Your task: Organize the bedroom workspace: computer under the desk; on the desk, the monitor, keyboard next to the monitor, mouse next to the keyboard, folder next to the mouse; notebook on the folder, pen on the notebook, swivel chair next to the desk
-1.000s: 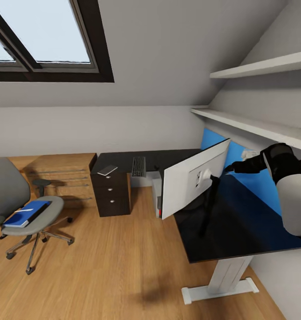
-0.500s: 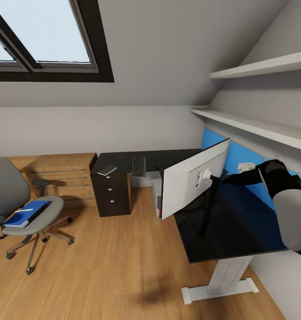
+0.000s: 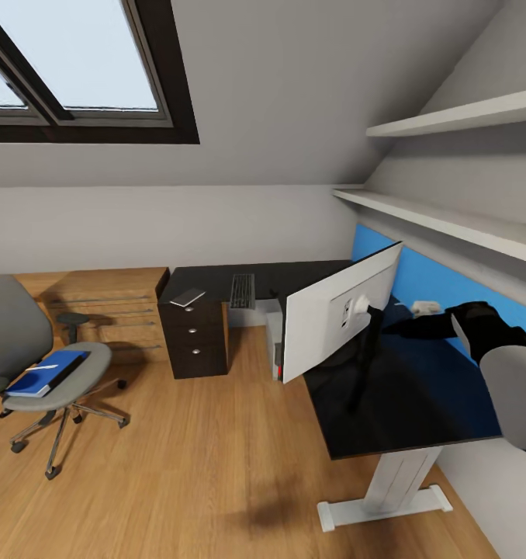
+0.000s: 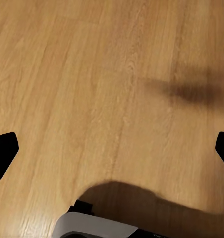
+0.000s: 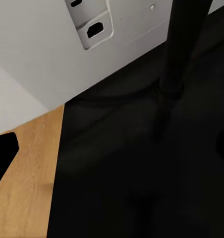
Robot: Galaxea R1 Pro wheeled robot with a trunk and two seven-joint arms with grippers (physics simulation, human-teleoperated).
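Monitor [image 3: 337, 314] shows white back, on glossy desk [image 3: 403, 404]

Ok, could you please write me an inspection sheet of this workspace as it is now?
Surface: desk, glossy black top.
Job's things: monitor and keyboard on the desk; computer under it; folder on the swivel chair seat, apart from the desk.
Clutter: flat grey item above the drawers.
Grippers: left pincer open over the wooden floor; right pincer open above the desk, near the monitor's stand.
Cables: nothing seen.
Surroundings: oak chest, wall shelves, skylight.
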